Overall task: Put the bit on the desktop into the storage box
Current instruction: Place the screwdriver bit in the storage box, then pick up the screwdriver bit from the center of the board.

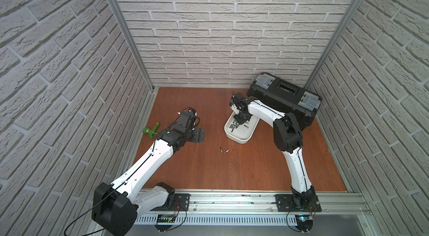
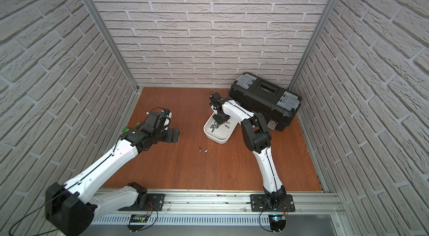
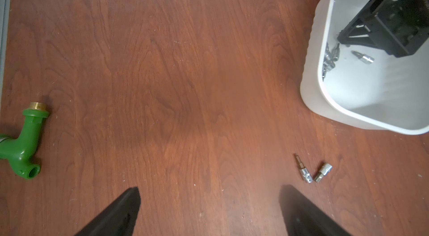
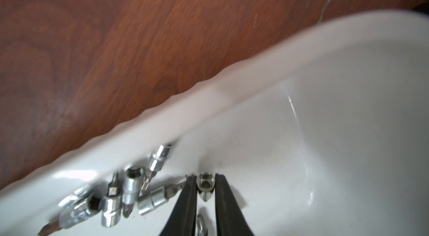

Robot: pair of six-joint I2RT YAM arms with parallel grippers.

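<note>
Two small silver bits (image 1: 221,149) (image 1: 226,151) lie side by side on the reddish-brown desktop (image 1: 209,172), in front of the white storage box (image 1: 241,139); the left wrist view shows them too (image 3: 303,170) (image 3: 323,172). My right gripper (image 1: 236,122) reaches down into the storage box (image 4: 232,93). In the right wrist view its jaws (image 4: 204,176) stand narrow around another bit (image 4: 204,185), held socket end up just above the box floor. Several bits (image 4: 130,190) lie against the box wall beside it. My left gripper (image 3: 209,190) hovers open and empty over bare wood, left of the box.
A green T-shaped pipe fitting (image 1: 151,130) lies at the desktop's left edge. The big black toolbox (image 1: 283,98) stands at the back right, just behind the storage box. An aluminium rail (image 1: 232,197) runs along the front edge, and brick-pattern walls close in the other three sides.
</note>
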